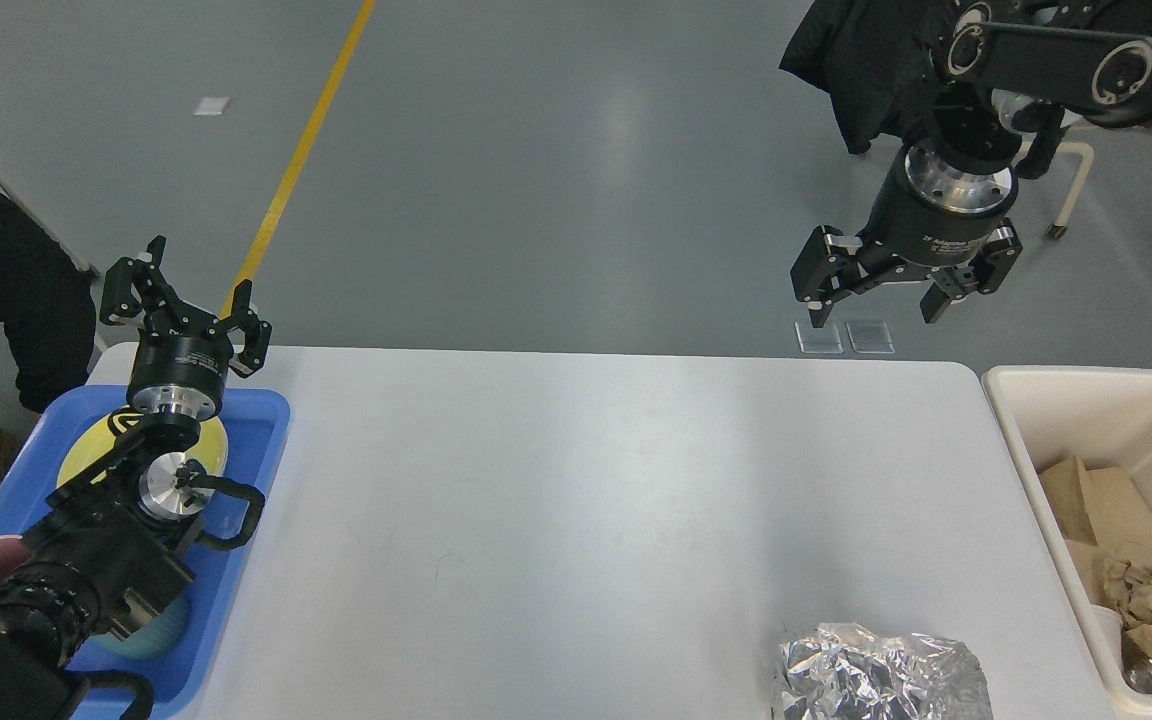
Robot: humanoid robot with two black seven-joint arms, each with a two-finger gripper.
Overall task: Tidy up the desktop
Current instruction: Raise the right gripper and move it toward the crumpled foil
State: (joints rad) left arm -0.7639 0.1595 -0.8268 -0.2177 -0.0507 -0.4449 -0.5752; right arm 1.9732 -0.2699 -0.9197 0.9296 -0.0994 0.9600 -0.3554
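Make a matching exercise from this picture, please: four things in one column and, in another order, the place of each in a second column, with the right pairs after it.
Things:
1. crumpled foil
2. yellow plate
3. brown paper scraps
4. right gripper

Places:
A. inside the cream bin, at the right end of the desktop
B. in the air above the desktop's far right corner, fingers apart
C. in the blue tray, partly hidden by the left arm
D. on the desktop, at its near edge, toward the right

Pairs: 1-D, 2-C, 3-A, 4-B
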